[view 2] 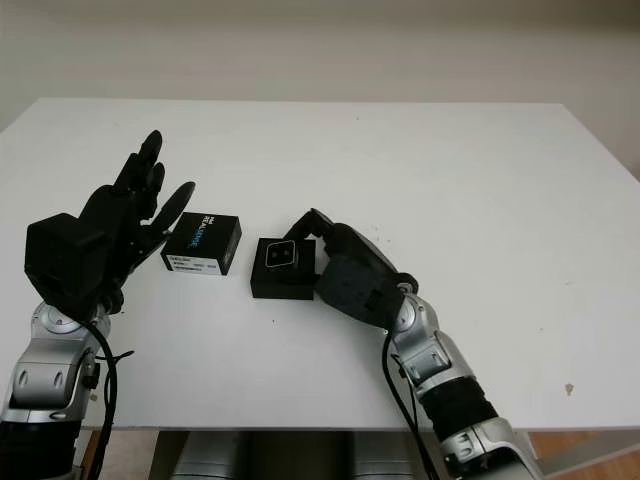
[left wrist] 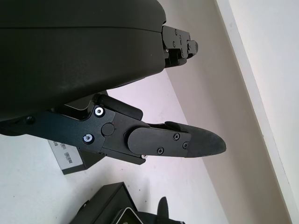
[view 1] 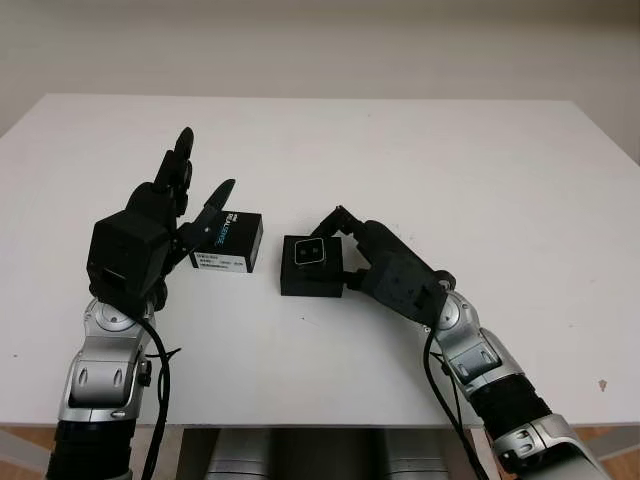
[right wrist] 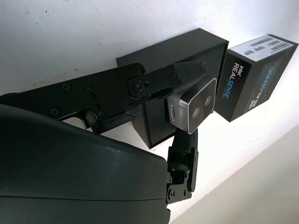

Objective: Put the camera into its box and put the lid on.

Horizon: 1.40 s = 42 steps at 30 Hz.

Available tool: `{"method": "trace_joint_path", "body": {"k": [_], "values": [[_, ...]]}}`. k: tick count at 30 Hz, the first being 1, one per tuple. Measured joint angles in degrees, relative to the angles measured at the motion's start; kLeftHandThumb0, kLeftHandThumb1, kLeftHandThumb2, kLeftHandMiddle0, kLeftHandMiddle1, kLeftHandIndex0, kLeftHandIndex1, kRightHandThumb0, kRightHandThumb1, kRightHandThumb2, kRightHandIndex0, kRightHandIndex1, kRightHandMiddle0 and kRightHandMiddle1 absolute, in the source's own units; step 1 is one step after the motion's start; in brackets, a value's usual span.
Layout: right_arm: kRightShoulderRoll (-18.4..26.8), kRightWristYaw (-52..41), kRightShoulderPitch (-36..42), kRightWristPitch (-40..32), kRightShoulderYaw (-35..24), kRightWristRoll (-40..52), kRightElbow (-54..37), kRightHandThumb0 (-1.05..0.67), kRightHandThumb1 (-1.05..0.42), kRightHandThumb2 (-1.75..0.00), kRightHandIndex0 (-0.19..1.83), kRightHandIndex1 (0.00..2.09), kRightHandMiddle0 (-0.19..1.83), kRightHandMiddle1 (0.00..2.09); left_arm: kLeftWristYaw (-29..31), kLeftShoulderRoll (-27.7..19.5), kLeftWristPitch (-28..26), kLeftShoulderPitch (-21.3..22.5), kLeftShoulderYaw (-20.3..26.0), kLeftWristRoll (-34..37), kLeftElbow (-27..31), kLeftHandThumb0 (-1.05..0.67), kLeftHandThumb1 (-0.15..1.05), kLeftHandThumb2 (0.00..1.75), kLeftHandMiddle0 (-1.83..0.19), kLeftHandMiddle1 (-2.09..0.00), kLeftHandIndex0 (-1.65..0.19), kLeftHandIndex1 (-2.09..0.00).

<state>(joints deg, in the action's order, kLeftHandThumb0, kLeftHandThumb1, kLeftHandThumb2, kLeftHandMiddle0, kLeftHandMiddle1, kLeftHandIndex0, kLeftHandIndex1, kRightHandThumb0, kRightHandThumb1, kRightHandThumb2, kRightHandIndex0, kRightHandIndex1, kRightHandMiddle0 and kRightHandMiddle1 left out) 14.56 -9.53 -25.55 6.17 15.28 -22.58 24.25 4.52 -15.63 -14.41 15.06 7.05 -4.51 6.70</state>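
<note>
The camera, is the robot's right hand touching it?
Touching. In the right wrist view, the right hand's fingers pinch the camera from both sides, holding it over the open box. The left hand is open beside the lid.

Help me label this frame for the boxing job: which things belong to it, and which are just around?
Belongs to the job:
- camera, gripped by the right hand
- open black box under it
- printed lid lying beside the box
- left hand, open, raised beside the lid

Just around:
- white table
</note>
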Motion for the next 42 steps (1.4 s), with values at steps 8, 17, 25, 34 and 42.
{"method": "trace_joint_path", "body": {"k": [8, 17, 25, 34, 42], "values": [[1.6, 4.2, 0.4, 5.7, 0.3, -2.1, 1.4, -0.57, -0.91, -0.05, -0.14, 0.04, 0.1, 0.12, 0.1, 0.0, 0.0, 0.0, 0.0, 0.0, 0.0, -0.75, 1.05, 0.28, -0.01, -0.06, 0.01, -0.06], [4.1, 6.8, 0.7, 6.6, -2.1, -2.4, -2.3, -0.52, -0.89, -0.05, -0.12, 0.05, 0.11, 0.1, 0.1, 0.0, -0.5, 0.0, 0.0, -0.3, 0.1, -0.76, 1.05, 0.28, -0.02, -0.06, 0.0, -0.06], [5.1, 8.5, -2.1, 4.0, -8.2, 0.3, -4.0, -0.59, -0.9, -0.06, -0.11, 0.06, 0.1, 0.08, 0.2, 0.0, -1.0, 0.1, -0.1, 0.1, 0.1, -0.76, 1.05, 0.27, -0.01, -0.05, 0.01, -0.06], [5.2, 9.1, -2.8, 3.8, -9.4, 1.8, -4.0, -0.61, -0.9, -0.06, -0.12, 0.05, 0.09, 0.07, 0.5, 0.0, -1.0, 0.1, -0.1, 0.2, 0.1, -0.76, 1.05, 0.28, -0.01, -0.05, 0.01, -0.05], [3.5, 3.6, -2.4, 0.2, -12.8, 12.4, -6.6, -0.63, -1.04, -0.09, -0.16, 0.04, -0.02, 0.02, 1.9, -2.4, 1.0, 0.3, -0.1, -0.6, -0.7, -0.69, 1.05, 0.25, -0.03, -0.06, -0.01, -0.06]]}}
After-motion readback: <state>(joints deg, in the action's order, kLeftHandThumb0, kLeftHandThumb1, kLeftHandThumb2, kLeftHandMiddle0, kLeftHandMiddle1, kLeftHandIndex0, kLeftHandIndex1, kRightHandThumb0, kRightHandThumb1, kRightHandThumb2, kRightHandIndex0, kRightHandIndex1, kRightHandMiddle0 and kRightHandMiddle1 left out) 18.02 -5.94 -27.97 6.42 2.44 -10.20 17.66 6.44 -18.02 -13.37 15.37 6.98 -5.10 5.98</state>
